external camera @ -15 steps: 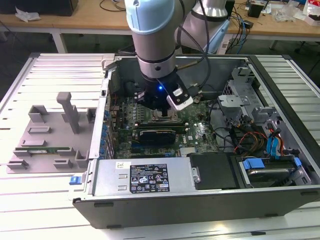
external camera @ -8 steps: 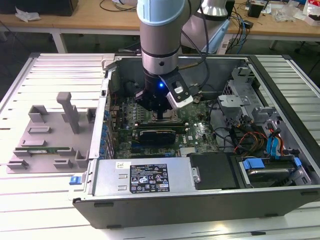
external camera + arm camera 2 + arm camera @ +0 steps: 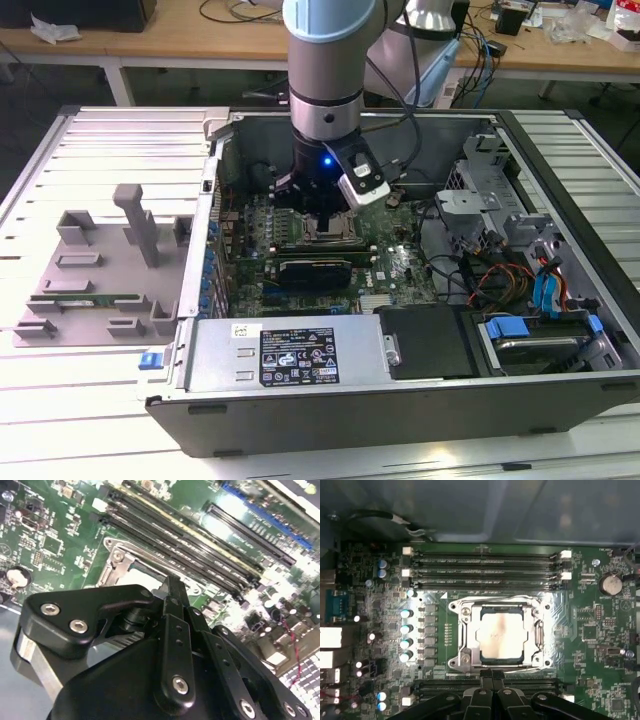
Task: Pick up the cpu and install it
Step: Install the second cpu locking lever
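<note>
**End effector poised over the seated cpu inside the open computer case**

In the first wrist view the cpu (image 3: pixel 501 639) lies flat inside the metal-framed socket (image 3: pixel 462 640) on the green motherboard (image 3: pixel 590 630), its shiny top facing the camera. It appears already seated within the frame. The end effector (image 3: pixel 492 677) stands just beside the socket's edge, on the side where a bank of memory slots (image 3: pixel 485 684) runs; a second bank of memory slots (image 3: pixel 485 565) lies on the far side of the socket. The chip is square, so it has no long axis of its own. The fingertips appear drawn close together with nothing between them, and they seem to stand apart from the chip, though contact cannot be ruled out from this angle.

In the exterior view the arm (image 3: pixel 328 70) reaches straight down into the computer case (image 3: pixel 420 395), which lies open on the slatted bench (image 3: pixel 100 135). A grey fixture tray (image 3: pixel 100 265) sits right beside the case, toward the exterior view's left.

Hidden or unclear: in the exterior view the wrist covers the socket. In the second wrist view the black linkage of the end effector (image 3: pixel 172 587) blocks most of the socket (image 3: pixel 117 562), leaving one corner of the frame. Whether the socket's retaining frame is latched cannot be told.
</note>
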`<state>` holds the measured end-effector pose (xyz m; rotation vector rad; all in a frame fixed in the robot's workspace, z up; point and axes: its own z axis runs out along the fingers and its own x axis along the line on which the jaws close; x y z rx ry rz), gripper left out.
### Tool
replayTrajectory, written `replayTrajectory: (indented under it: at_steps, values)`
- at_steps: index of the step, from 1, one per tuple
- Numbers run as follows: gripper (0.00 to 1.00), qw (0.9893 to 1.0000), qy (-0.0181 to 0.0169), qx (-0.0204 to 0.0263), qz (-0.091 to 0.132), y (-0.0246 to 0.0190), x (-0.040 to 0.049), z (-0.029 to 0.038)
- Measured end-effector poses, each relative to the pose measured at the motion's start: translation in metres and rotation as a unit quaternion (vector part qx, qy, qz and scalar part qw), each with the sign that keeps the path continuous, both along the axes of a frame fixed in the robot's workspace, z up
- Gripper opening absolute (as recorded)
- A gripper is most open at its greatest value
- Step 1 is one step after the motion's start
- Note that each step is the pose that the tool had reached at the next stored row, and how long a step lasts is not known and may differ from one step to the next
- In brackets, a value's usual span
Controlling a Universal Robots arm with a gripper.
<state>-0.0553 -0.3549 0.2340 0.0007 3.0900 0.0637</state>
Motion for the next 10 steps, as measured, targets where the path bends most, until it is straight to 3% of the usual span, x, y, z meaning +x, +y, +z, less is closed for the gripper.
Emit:
replayTrajectory:
  at_steps: [2,5,6,10]
  values:
    - [0.11,1.0,0.0002,0.0,0.0,0.0031,0.0064,-0.0002]
    - [0.11,1.0,0.0001,0.0,0.0,0.0148,0.009,-0.0004]
    - [0.11,1.0,0.0001,0.0,0.0,0.0166,0.0095,-0.0004]
    - [0.11,1.0,0.0004,0.0,0.0,0.018,0.0107,0.0016]
